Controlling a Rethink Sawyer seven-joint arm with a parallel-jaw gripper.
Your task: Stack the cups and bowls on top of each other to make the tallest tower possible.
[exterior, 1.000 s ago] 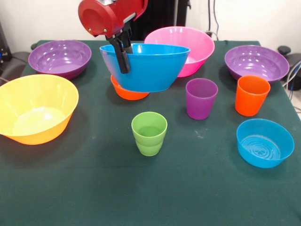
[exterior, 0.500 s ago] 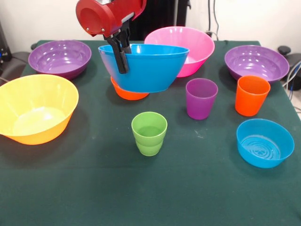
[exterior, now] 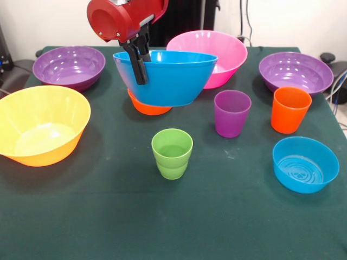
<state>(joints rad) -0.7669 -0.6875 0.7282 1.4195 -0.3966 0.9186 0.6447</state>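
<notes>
My gripper [exterior: 140, 67] is shut on the left rim of the medium blue bowl [exterior: 171, 78], which hangs tilted in the air above the table. Behind and below it peeks the small orange bowl [exterior: 145, 105]. The green cup [exterior: 172, 153] stands upright in front of the lifted bowl, nearer the camera. The purple cup [exterior: 232, 112] and the orange cup [exterior: 290, 109] stand to the right. A small shallow blue bowl [exterior: 304, 164] sits at the right front. No tower stands anywhere.
A large yellow-orange bowl [exterior: 40, 124] sits at the left. Two wide purple bowls [exterior: 69, 66] [exterior: 295, 72] are at the back corners, with a large pink bowl [exterior: 214, 54] between them. Dark green cloth [exterior: 162, 216] covers the table.
The gripper and the blue bowl shifted slightly left during the first half second, then held still.
</notes>
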